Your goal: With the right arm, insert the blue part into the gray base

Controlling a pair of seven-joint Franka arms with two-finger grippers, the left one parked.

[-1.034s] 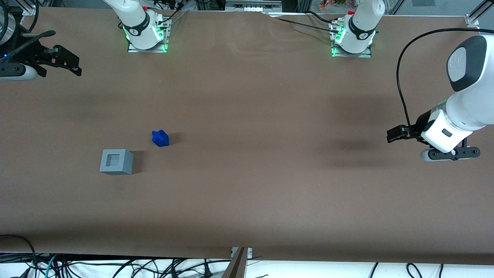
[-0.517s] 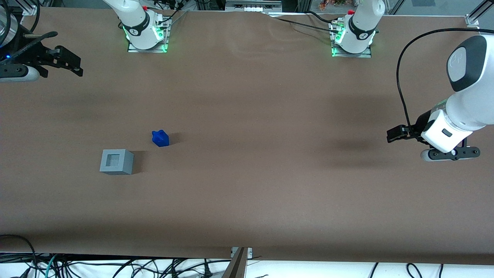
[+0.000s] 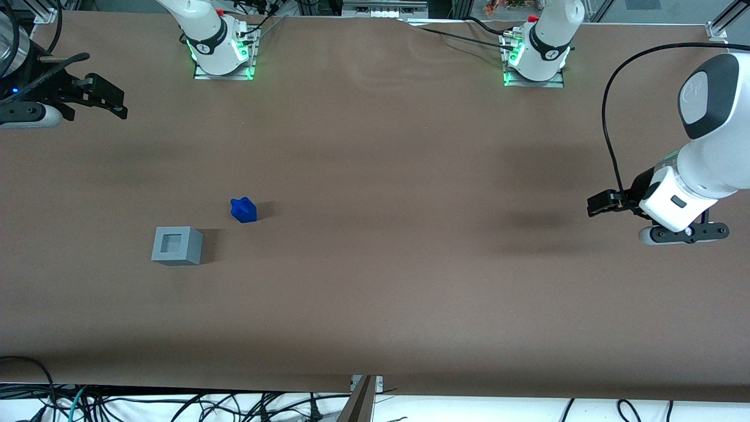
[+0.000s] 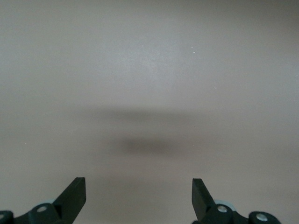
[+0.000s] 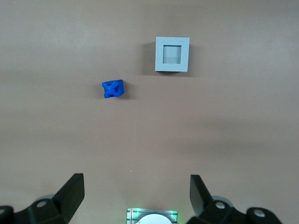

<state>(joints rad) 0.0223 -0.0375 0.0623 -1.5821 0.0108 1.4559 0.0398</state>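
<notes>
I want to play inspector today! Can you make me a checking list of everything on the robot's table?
Surface: brown table, bare apart from two parts.
Job's things: blue part lies on the table, apart from the gray base; base's recess empty.
Clutter: nothing seen.
Grippers: right arm's gripper open, empty, high at the working arm's end of the table, away from both parts.
Cables: tangle below the table's near edge.
Surroundings: two arm mounts with green lights.

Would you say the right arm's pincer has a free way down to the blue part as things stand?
Probably yes. The pincer is open and high above the table, the blue part stands alone, apart from the gray base, and nothing lies between them.
</notes>
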